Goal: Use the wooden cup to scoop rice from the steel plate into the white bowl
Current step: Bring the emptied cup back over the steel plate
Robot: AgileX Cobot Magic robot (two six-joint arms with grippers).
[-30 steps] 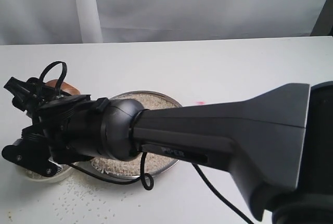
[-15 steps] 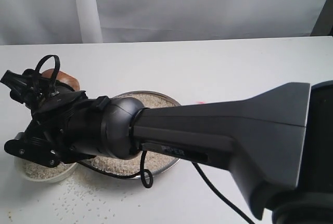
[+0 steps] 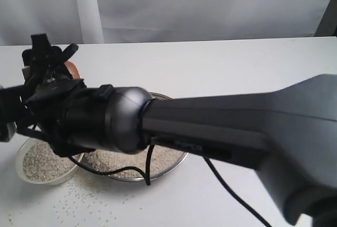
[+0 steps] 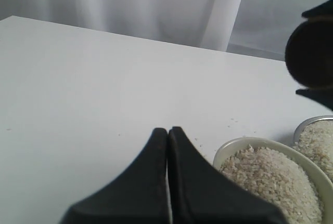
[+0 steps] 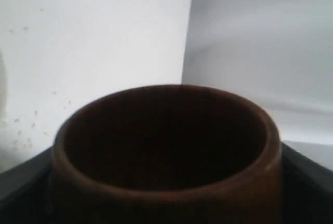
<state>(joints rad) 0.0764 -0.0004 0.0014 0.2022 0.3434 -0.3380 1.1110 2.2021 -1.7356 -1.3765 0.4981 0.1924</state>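
Observation:
My right gripper [image 3: 62,65] is shut on the wooden cup [image 3: 72,70], held up above the table behind the white bowl [image 3: 21,177]. In the right wrist view the cup [image 5: 166,146] fills the lower middle of the frame, its dark inside showing no rice, with a finger [image 5: 23,180] on either side. The bowl [image 4: 237,148] holds a heap of rice [image 4: 270,180]. More rice [image 3: 118,161] lies in the steel plate [image 3: 180,158], which the right arm half hides. My left gripper [image 4: 167,130] is shut on nothing, well above the table beside the bowl.
Loose grains [image 3: 84,200] are scattered on the white table in front of the bowl and plate. The thick dark right arm [image 3: 221,127] crosses the exterior view. A pale curtain hangs behind the table's far edge.
The right gripper with the cup has risen from low over the bowl. The bowl, partly hidden before, now shows more of the rice in it.

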